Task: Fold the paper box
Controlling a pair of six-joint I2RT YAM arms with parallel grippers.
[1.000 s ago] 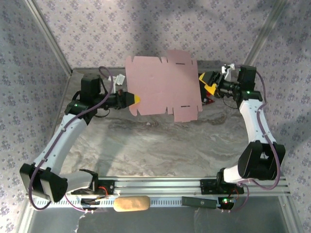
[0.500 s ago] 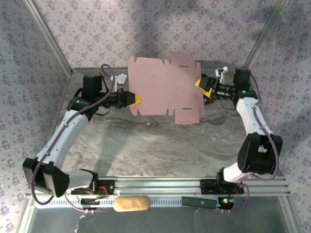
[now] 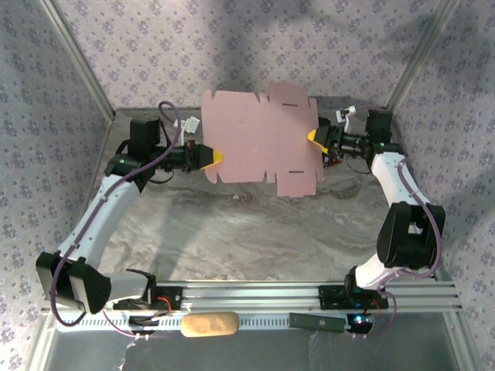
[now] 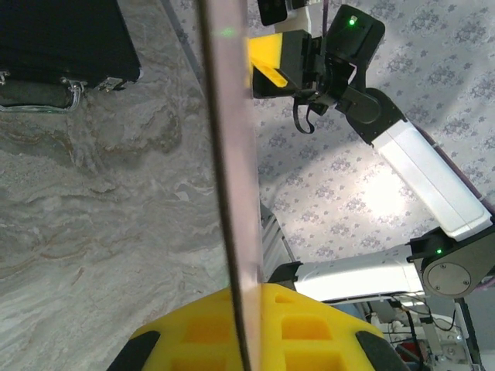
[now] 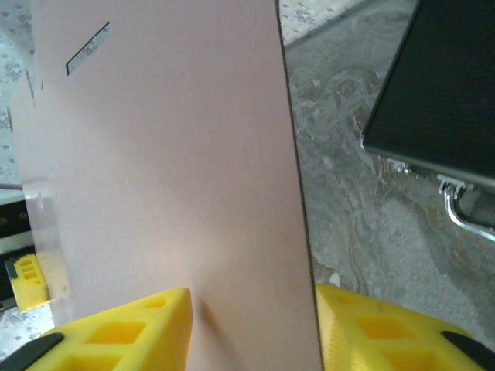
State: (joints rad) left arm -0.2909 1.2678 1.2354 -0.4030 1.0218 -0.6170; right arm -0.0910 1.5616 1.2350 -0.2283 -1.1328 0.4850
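Closing in: right gripper (image 3: 315,137) has reached the right edge of the paper box (image 3: 259,139).
Left gripper (image 3: 213,157) stays clamped on its left edge; sheet unfolded, airborne over the far edge of the table (image 3: 255,224). Right jaws straddle it, narrowing; can't tell if gripping. 2-arm hold nearly set for folding.

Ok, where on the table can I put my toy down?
The big bare patch is the middle of the marble table, bordered by the left arm, the right arm, the near rail and the held-up paper box. The far end is crowded: the left gripper and right gripper flank it, and the black case lies there too.
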